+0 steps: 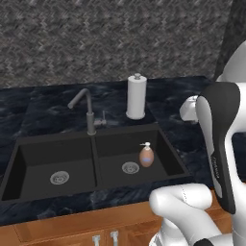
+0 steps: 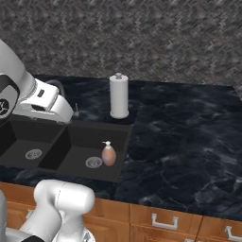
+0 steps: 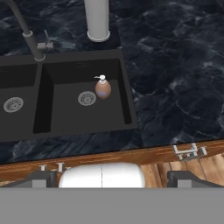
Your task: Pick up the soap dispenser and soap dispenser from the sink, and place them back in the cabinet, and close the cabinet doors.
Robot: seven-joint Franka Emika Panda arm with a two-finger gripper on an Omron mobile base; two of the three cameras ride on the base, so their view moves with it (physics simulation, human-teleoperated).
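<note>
A peach-orange, egg-shaped soap dispenser with a white pump stands upright in the right basin of the black sink, beside the round steel drain. My gripper hangs high above the counter's front edge and looks down at the sink. Its two dark fingertips stand wide apart, open, with nothing between them. The dispenser is far from them. The cabinet and the cabinet doors are in view.
A grey gooseneck faucet rises behind the sink's divider. A tall white paper-towel roll stands on the dark marble counter behind the right basin. Wooden drawer fronts with small handles run below the counter.
</note>
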